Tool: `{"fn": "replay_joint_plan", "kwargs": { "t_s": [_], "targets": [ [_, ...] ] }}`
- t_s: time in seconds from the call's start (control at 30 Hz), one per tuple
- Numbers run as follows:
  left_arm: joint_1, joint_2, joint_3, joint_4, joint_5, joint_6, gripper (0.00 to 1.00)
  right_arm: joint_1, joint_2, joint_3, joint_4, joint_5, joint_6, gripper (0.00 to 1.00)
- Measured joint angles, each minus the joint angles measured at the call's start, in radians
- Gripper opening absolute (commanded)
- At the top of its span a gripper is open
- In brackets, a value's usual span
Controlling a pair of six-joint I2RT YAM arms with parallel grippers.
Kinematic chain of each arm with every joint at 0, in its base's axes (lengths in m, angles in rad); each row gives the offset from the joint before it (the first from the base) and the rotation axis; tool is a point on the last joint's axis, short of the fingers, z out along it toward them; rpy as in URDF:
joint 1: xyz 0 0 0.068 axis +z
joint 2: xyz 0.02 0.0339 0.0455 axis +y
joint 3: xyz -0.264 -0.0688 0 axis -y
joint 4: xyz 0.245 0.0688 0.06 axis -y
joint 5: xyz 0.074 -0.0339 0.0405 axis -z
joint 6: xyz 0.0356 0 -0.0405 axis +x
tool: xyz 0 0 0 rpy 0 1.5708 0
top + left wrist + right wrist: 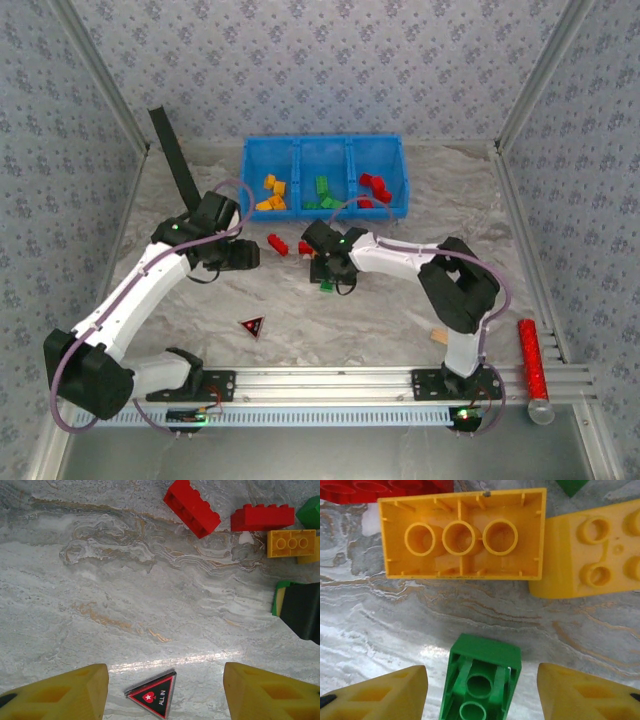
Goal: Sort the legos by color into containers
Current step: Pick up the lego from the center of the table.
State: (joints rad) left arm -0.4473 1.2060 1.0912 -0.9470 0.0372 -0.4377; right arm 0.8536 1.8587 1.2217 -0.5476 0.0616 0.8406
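The right gripper (481, 682) hangs with jaws apart around an upturned green brick (485, 655), with gaps on both sides. The left gripper (165, 677) stands wide open over the table (125, 605), near the dark triangle (152, 695). Farther off, the blue bin (322, 141) holds orange, green and red legos (272, 190) in separate compartments.

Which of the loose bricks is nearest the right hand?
The green brick, hollow side showing, between the fingers of the right hand. The two orange bricks and the red one lie beyond it.
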Motion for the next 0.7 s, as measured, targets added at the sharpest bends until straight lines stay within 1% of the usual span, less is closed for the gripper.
{"fn": "replay_joint_plan", "kwargs": {
  "t_s": [0.07, 0.2, 0.33, 0.43, 0.53, 0.6, 0.7],
  "targets": [
    [0.000, 0.000, 0.000, 0.000, 0.000, 0.000, 0.62, 0.000, 0.016, 0.000, 0.004, -0.002, 0.003, 0.51],
    [0.000, 0.000, 0.000, 0.000, 0.000, 0.000, 0.63, 0.002, 0.027, -0.001, -0.003, 0.006, 0.006, 0.37],
    [0.000, 0.000, -0.002, 0.001, 0.000, 0.000, 0.62, 0.005, 0.021, -0.002, -0.009, 0.013, -0.002, 0.28],
    [0.000, 0.001, -0.002, 0.008, 0.004, -0.001, 0.63, 0.002, 0.006, -0.005, -0.048, 0.010, -0.037, 0.25],
    [-0.001, 0.015, -0.002, 0.016, 0.015, -0.001, 0.62, -0.017, -0.031, 0.013, -0.131, 0.012, -0.124, 0.24],
    [-0.005, 0.032, -0.002, 0.026, 0.023, -0.002, 0.62, -0.046, -0.057, 0.065, -0.184, 0.021, -0.206, 0.23],
    [-0.016, 0.051, -0.002, 0.035, 0.027, -0.015, 0.63, -0.104, -0.081, 0.197, -0.220, 0.039, -0.341, 0.23]
  ]
}}
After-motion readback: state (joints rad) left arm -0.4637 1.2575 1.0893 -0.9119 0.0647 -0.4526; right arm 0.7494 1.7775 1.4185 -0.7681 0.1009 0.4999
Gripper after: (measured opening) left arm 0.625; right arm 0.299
